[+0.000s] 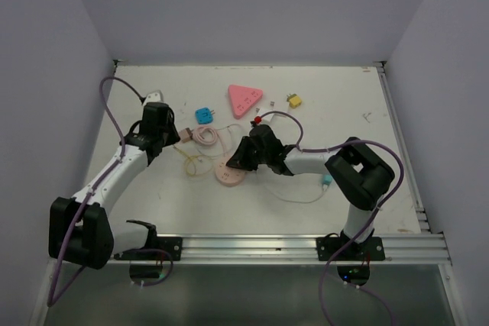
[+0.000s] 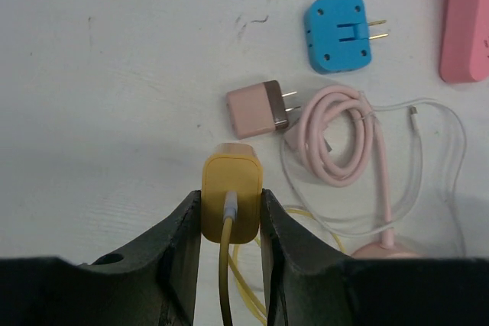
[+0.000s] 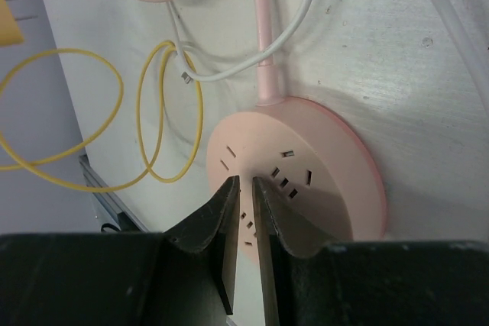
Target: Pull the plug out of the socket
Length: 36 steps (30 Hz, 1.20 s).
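1. Jaws of the left gripper (image 2: 231,205), seen from the left wrist, are clamped on the two sides of a glossy yellow rounded-square plastic plug (image 2: 231,177). A thin yellow cable (image 2: 225,265) leaves the plug's near face. The plug is out of the socket, over the scuffed white table (image 2: 114,74); it is held clear of the surface.
2. Just beyond the plug lies a matte pink charger block (image 2: 254,108) with a brown end and two metal prongs. It sits just beside a coiled pink rubbery cord (image 2: 336,143). Farther on lies a blue square plastic adapter (image 2: 338,34) with two brass-coloured prongs.
3. From the right wrist, the right gripper (image 3: 246,188) has its dark jaws almost together. Only a thin slit is between them and nothing is gripped. The tips hang over the face of a smooth round pink plastic socket disc (image 3: 321,181), whose small dark slots are showing. A pink cord runs from its far rim. Loops of the yellow cable lie beside it, and a thin white cable (image 3: 298,28) crosses them.
4. From the top, the socket disc lies between the two grippers, just under the right one and apart from the left. On the far side lie a pink rounded-triangle power strip (image 1: 244,99) and a small yellow adapter (image 1: 293,100).
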### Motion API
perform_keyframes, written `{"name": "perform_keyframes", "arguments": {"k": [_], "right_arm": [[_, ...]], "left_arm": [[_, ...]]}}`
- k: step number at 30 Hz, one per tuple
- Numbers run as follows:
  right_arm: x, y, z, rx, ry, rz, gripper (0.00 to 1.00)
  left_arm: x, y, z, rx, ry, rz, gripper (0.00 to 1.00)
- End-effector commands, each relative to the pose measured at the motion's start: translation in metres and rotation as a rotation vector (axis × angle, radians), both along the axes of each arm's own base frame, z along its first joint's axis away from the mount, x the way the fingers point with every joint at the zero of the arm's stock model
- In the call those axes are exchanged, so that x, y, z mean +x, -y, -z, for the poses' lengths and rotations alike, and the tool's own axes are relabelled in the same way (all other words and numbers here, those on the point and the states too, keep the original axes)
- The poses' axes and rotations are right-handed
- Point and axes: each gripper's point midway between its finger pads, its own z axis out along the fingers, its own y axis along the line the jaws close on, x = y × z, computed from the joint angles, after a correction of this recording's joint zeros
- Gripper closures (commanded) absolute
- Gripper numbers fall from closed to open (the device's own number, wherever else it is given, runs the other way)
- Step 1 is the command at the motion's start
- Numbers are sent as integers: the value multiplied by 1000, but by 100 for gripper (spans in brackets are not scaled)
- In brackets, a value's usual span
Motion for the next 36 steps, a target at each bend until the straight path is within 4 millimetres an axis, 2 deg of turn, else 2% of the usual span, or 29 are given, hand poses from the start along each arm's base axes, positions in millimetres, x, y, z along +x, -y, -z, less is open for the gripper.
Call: {"name": "perform_keyframes", "arguments": {"k": [1,2,3,4,5,6,7,11,13,16,19,24,27,28,30,31,32,34,35,36], "right_arm": [[-93,137,125,-581,-353,7,79],[-92,136,124,-579,-349,5,78],[-91,136,123,-577,-344,5,78],[-91,136,122,-576,-340,4,78],[-90,135,121,-576,-336,6,78],[-90,136,121,-576,-334,9,78],[-90,136,120,-577,-334,9,77],[-87,139,114,-578,-323,21,76],[-88,142,113,-579,-328,30,76],[-85,150,108,-582,-330,44,76],[-84,159,103,-578,-331,65,76],[-79,169,95,-549,-319,98,76],[-69,167,76,-526,-251,80,74],[-67,166,69,-517,-219,63,69],[-54,164,44,-488,-127,70,66],[-50,163,33,-482,-84,58,61],[-41,162,11,-456,-8,76,60],[-33,164,-12,-451,72,67,51],[-26,164,-37,-424,149,87,49],[-23,164,-51,-411,185,90,47]], "left_arm": [[11,-8,5,-136,71,-64,100],[5,-13,17,-147,50,-83,100],[5,-20,21,-163,55,-109,100],[8,-20,21,-201,75,-116,99],[2,-23,33,-217,60,-126,98],[3,-30,34,-235,71,-150,96],[5,-30,34,-268,88,-151,94],[-2,-43,53,-315,72,-205,89],[0,-50,53,-345,95,-222,87],[0,-48,58,-387,99,-199,84],[0,-37,62,-430,105,-150,80],[-15,-20,81,-513,69,-110,76],[-30,-14,95,-540,40,-105,71],[-32,-11,96,-553,43,-98,68],[-41,-8,104,-565,27,-96,64],[-43,-5,104,-582,29,-87,61],[-49,-3,109,-594,16,-86,60],[-53,1,108,-611,17,-73,52],[-55,1,110,-611,11,-75,48],[-56,0,110,-603,16,-77,38]]}}
